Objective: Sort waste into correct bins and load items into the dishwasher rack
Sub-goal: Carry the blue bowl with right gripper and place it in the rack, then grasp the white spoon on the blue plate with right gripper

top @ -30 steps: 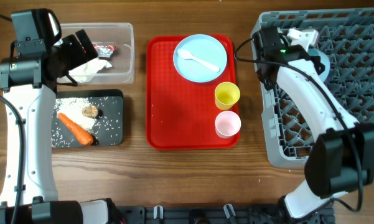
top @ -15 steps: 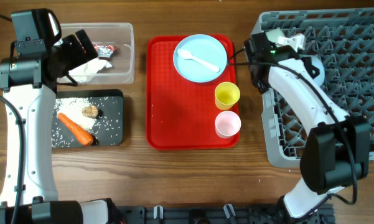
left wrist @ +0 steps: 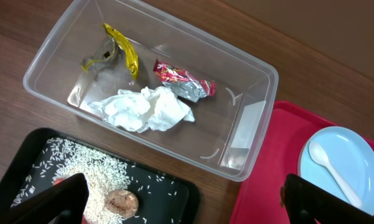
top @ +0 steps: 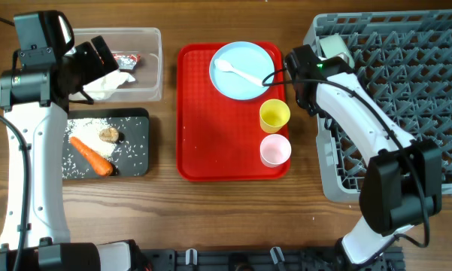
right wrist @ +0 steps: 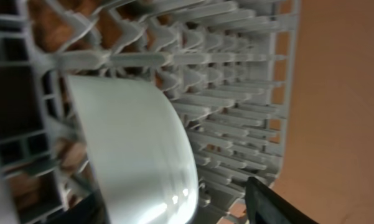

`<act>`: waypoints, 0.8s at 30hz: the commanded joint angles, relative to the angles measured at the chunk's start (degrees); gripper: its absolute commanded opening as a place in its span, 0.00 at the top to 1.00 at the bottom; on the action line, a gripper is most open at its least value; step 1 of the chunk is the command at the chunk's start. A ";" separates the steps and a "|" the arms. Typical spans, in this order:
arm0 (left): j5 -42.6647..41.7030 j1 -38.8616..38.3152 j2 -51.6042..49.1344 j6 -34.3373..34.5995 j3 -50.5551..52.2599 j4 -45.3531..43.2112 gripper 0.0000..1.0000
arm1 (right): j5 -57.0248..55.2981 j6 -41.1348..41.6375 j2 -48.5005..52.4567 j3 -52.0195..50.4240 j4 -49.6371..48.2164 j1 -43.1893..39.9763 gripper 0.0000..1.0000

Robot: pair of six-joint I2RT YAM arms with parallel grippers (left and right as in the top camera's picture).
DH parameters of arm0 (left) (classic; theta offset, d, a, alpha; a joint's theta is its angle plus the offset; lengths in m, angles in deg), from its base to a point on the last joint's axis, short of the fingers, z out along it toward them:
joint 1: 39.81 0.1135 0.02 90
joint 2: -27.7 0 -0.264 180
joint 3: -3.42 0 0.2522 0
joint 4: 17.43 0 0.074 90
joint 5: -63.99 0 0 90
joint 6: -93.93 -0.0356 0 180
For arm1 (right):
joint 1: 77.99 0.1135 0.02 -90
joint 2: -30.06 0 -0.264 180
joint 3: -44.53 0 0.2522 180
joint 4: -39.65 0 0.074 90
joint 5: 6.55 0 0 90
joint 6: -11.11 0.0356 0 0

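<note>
Right gripper (top: 329,50) is letting go of the pale bowl (right wrist: 130,143), jaws seemingly spread; left gripper (left wrist: 187,205) gapes.

Flat red tray (top: 210,143) on a wooden table (top: 233,207)
White plastic spoon (top: 239,73) at the tray's far end — scoop end left, handle angled right.

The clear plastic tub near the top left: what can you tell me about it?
The clear rectangular plastic tub stands upright and lidless on the wooden table, its walls see-through, corners rounded. Inside lie a crumpled white tissue, a red-and-white wrapper and a yellow scrap. A black shallow tray and a flat red tray sit close beside it.
</note>
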 commanded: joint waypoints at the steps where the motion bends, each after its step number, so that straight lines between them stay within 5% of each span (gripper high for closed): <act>1: -0.09 0.22 -0.22 0.92 -0.07 -0.11 0.00 | 3.69 -0.17 1.05 -0.35 1.53 0.35 0.23; 8: -0.09 0.22 -0.22 0.92 -0.07 -0.11 0.00 | 7.61 0.63 0.83 1.68 2.10 0.35 0.16; 17: -0.09 0.22 -0.22 0.92 -0.07 -0.11 0.00 | 23.63 -0.07 -1.92 17.84 2.36 0.52 0.14; 21: -0.09 0.22 -0.22 0.94 -0.07 -0.11 0.00 | 43.58 -4.79 -3.85 23.58 1.64 1.11 0.00; 24: -0.09 0.22 -0.22 0.92 -0.07 -0.11 0.00 | 57.99 -4.76 -4.33 24.13 -3.98 1.09 0.00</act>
